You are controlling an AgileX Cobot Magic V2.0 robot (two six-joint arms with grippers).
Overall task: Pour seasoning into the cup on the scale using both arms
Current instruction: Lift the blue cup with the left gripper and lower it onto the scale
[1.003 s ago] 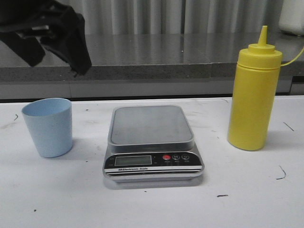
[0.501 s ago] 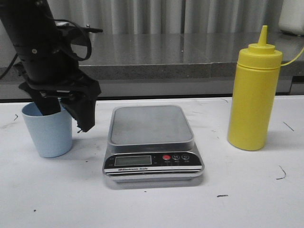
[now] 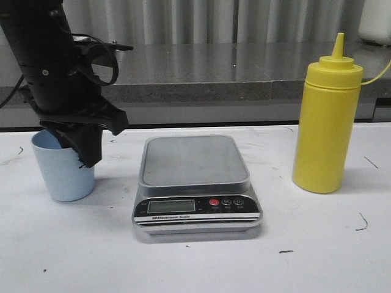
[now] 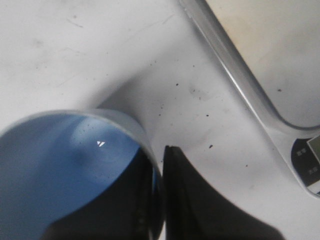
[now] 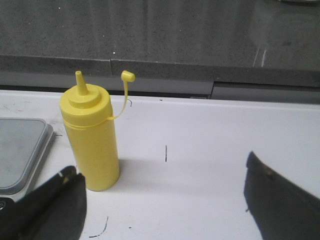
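Note:
The pale blue cup (image 3: 61, 177) stands on the white table, left of the silver scale (image 3: 194, 162). My left gripper (image 3: 79, 149) comes down on the cup's right rim. In the left wrist view the gripper (image 4: 161, 200) has one finger inside the cup (image 4: 60, 170) and one outside, pressed on its wall. The scale's platform (image 4: 260, 60) is bare. The yellow seasoning bottle (image 3: 327, 122) stands upright right of the scale. In the right wrist view my right gripper (image 5: 165, 200) is open and empty, short of the bottle (image 5: 92, 135), whose tethered cap (image 5: 127, 76) hangs off the nozzle.
A grey counter ledge (image 3: 201, 73) runs behind the table. A white object (image 3: 376, 21) stands on it at the far right. The white table (image 3: 201, 262) has small dark pen marks. The scale's corner also shows in the right wrist view (image 5: 20, 145).
My left arm came down from the upper left onto the cup. Its fingers straddled the rim open half a second ago and have now closed on the wall. The cup shifted slightly.

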